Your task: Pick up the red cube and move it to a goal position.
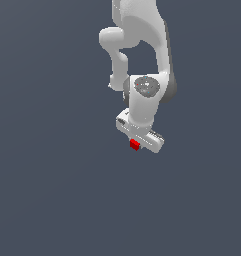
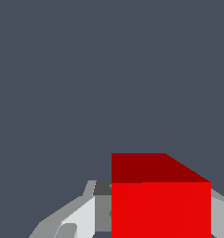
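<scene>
The red cube (image 1: pixel 135 145) is small and bright red, and it shows just under the white hand of my arm in the exterior view. My gripper (image 1: pixel 137 145) points down and is shut on the red cube. In the wrist view the red cube (image 2: pixel 161 204) fills the space between my fingers (image 2: pixel 81 216), with a grey finger pad against one side and a pale finger edge against the other. The fingertips themselves are hidden in the exterior view by the hand.
The white arm (image 1: pixel 142 50) reaches down from the top of the exterior view. A flat, plain dark grey-blue surface (image 1: pixel 52 190) fills the rest of both views. No goal marker shows.
</scene>
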Available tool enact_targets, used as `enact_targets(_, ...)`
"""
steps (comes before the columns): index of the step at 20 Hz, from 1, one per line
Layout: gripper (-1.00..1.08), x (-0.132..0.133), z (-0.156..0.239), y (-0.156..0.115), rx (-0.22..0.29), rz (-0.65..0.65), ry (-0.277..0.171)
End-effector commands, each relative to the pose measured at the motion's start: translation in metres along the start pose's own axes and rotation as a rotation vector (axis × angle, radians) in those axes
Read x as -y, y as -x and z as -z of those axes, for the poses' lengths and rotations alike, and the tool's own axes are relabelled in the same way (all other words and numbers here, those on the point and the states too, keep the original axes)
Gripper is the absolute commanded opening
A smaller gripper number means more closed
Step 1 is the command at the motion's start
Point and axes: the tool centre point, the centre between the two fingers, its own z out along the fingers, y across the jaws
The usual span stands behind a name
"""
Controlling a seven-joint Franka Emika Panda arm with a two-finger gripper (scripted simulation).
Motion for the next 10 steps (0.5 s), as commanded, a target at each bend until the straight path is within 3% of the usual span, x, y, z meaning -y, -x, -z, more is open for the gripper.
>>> enact_targets(1, -1.00, 0.000, 0.029, -0.001, -0.001, 0.000, -0.001)
enact_targets(10, -1.00, -0.002, 0.136, -0.007, -0.001, -0.002, 0.000)
